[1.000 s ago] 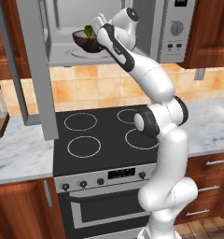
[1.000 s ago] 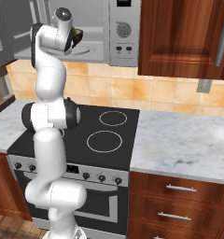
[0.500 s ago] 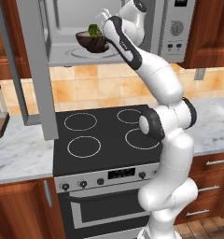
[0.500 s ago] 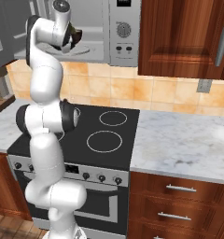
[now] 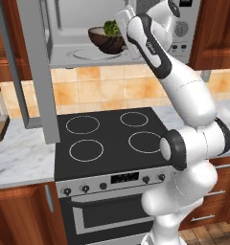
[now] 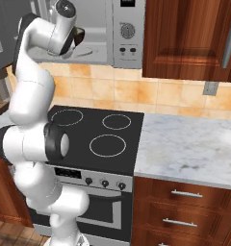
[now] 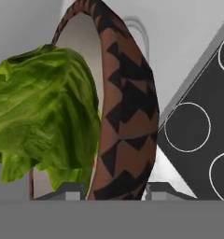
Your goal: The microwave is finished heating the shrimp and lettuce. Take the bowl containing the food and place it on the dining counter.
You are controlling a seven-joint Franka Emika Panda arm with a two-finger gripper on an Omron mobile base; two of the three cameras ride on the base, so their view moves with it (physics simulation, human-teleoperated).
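Microwave [image 5: 88,28] mounted above the stove [image 5: 112,139], door swung open at 9 o'clock. Bowl [image 5: 106,39] raised clear of the cavity floor, just inside the opening. Lettuce [image 7: 48,112] seated in bowl. End effector [image 7: 114,189] clenched on bowl rim, one finger either side of the wall.

Microwave [image 5: 69,28] open, door [image 5: 33,67] swung out left and hanging down over the stove [image 5: 112,139]. Bowl [image 5: 106,39] raised just above the turntable plate [image 5: 95,53], lettuce [image 5: 111,27] at its right side. Arm reaches up from lower right; its hand covers the bowl's right rim, tool itself hidden. Marble worktop [image 5: 21,158] left of stove.
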